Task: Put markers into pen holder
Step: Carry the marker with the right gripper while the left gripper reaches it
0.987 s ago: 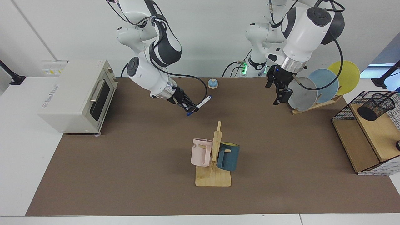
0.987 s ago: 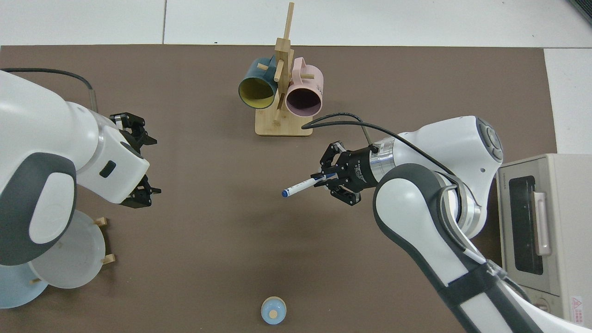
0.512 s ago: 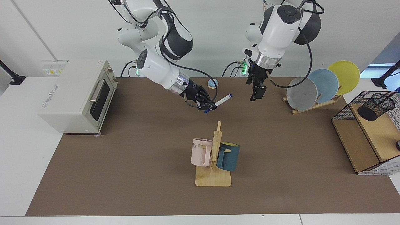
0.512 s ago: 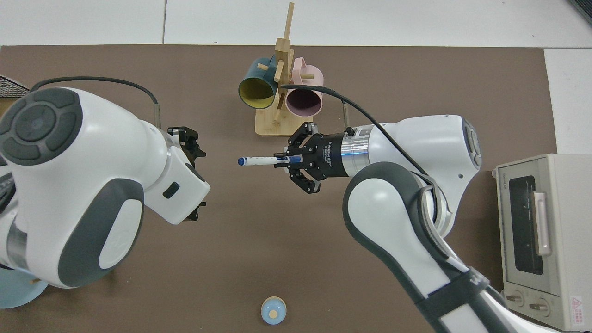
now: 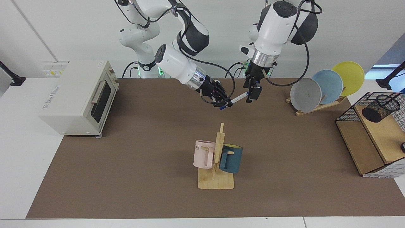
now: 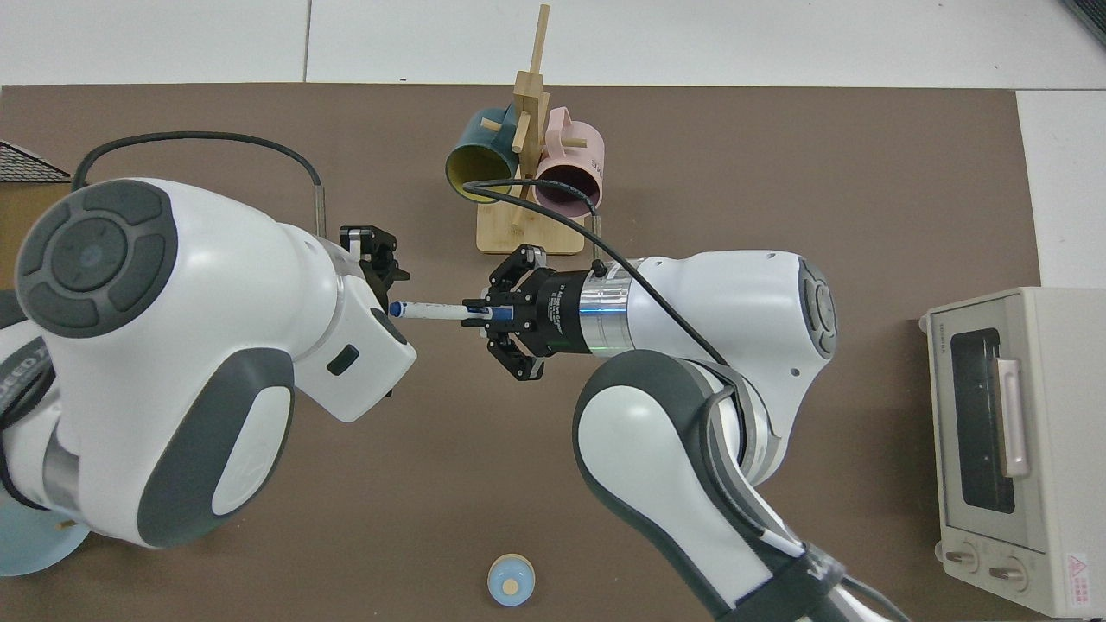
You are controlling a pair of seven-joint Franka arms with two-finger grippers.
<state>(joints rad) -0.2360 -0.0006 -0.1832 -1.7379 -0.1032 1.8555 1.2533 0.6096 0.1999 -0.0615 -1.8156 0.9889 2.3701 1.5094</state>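
Right claw [image 5: 225, 104] clenches the marker [image 6: 429, 310] mid-desk; its rear end meets the left claw [image 5: 251, 95], fingers parted, at 3 o'clock.

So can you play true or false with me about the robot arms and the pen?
1. The right claw holds the marker. True.
2. The marker is already inside the pen holder. False: it is in the air between the two arms, and the holder sits far off in the wire basket.
3. The marker's free end reaches the left claw. True.
4. Both mugs stand on the table. False: the pink mug and the teal mug hang on a wooden rack.
5. Three plates lean in a rack. True.
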